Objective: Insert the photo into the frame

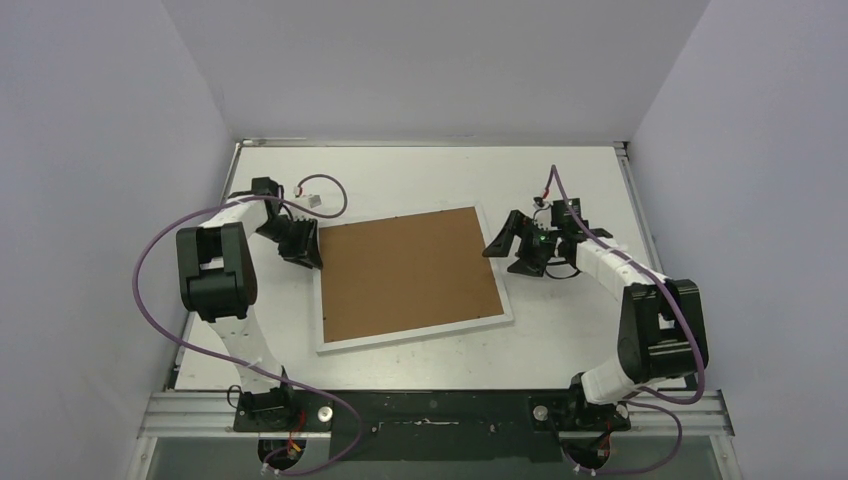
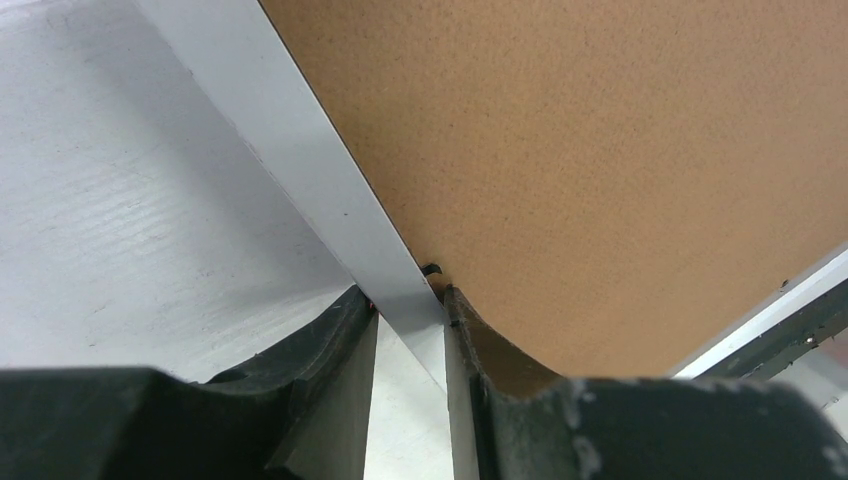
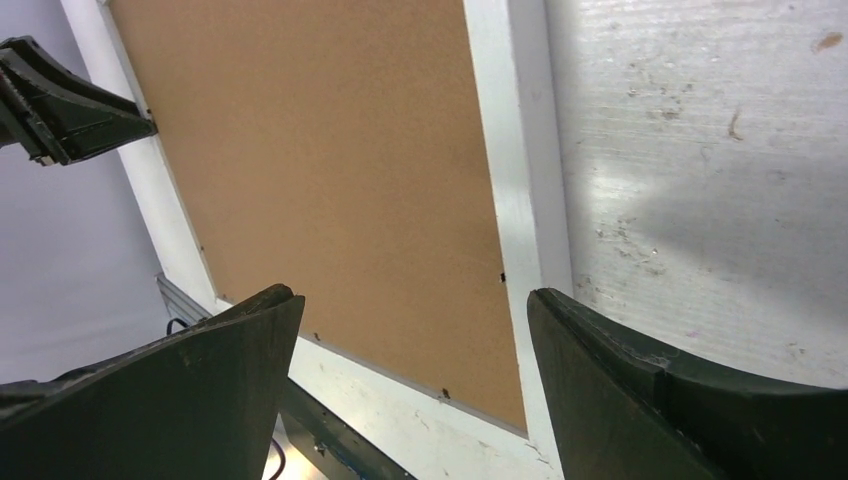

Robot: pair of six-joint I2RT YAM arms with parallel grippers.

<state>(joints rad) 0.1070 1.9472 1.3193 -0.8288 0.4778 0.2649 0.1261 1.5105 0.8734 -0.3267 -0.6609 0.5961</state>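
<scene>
The frame lies flat in the middle of the table, its narrow white border around a brown backing board. The photo is hidden. My left gripper is at the frame's left edge. In the left wrist view the white border runs between its fingers, which touch it on both sides, so the left gripper is shut on the frame. My right gripper hovers open above the frame's right edge. In the right wrist view the right gripper straddles border and board without touching.
A small white part with a looped cable lies behind the left gripper. White walls close in the table on three sides. A metal rail carrying both arm bases runs along the near edge.
</scene>
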